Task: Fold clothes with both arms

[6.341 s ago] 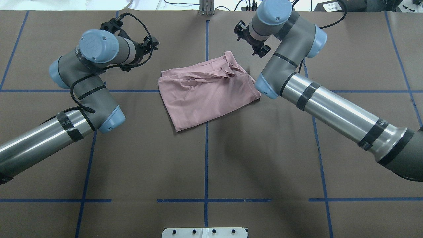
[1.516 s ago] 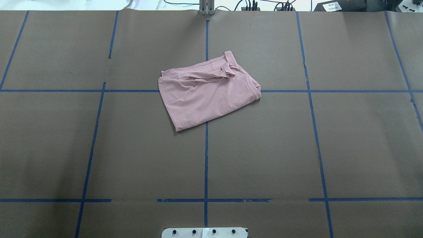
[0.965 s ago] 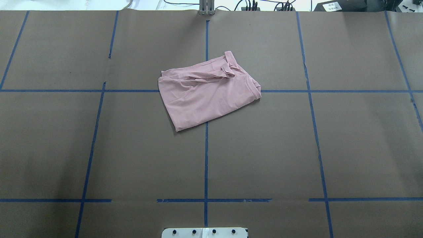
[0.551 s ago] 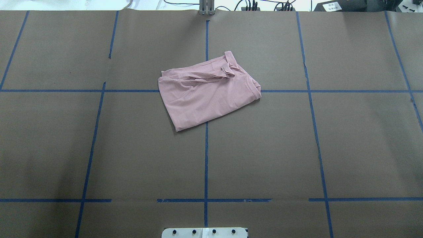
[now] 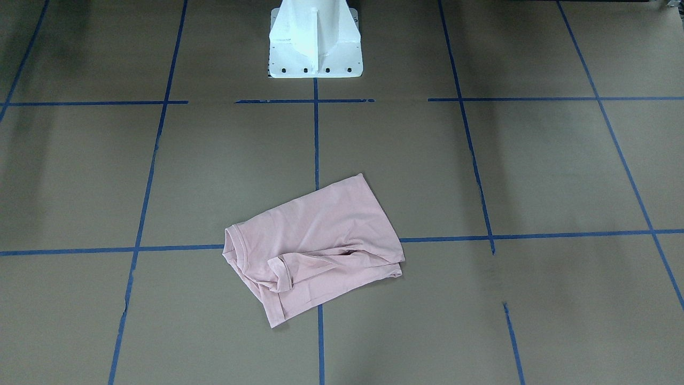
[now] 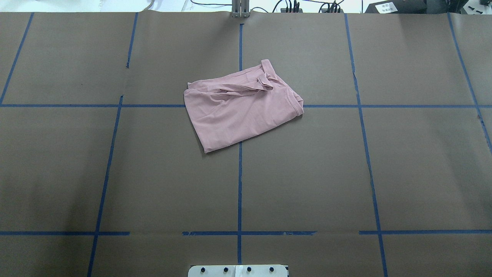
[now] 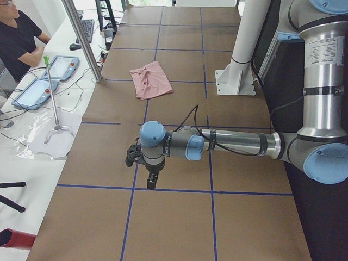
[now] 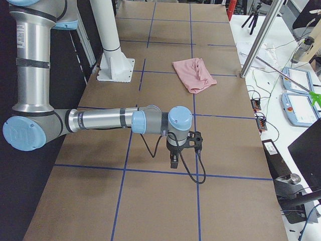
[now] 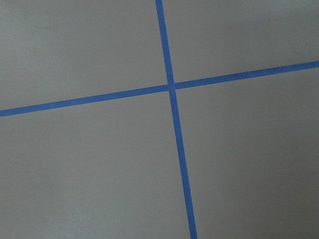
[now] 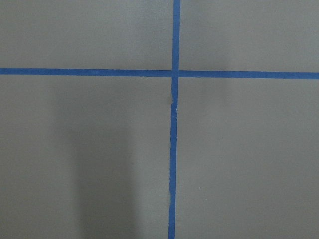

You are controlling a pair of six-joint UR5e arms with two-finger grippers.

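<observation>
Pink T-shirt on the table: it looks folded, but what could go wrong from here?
1. The pink T-shirt has a sleeve bunched on top, so the fold is loose and may spring open if lifted.
2. It lies skewed to the blue tape lines; a further fold would likely come out crooked.
3. The left hand and right hand hang far from it, high over the table; a sweep back could drag the cloth.

A pale pink T-shirt (image 6: 238, 115) lies folded into a skewed rectangle on the brown table (image 6: 115, 173), covering the crossing of two blue tape lines (image 6: 240, 184). A bunched sleeve (image 6: 264, 82) rests along its far edge. A white base plate (image 6: 237, 271) sits at the near edge, and black cables (image 6: 289, 5) run beyond the far one.
</observation>
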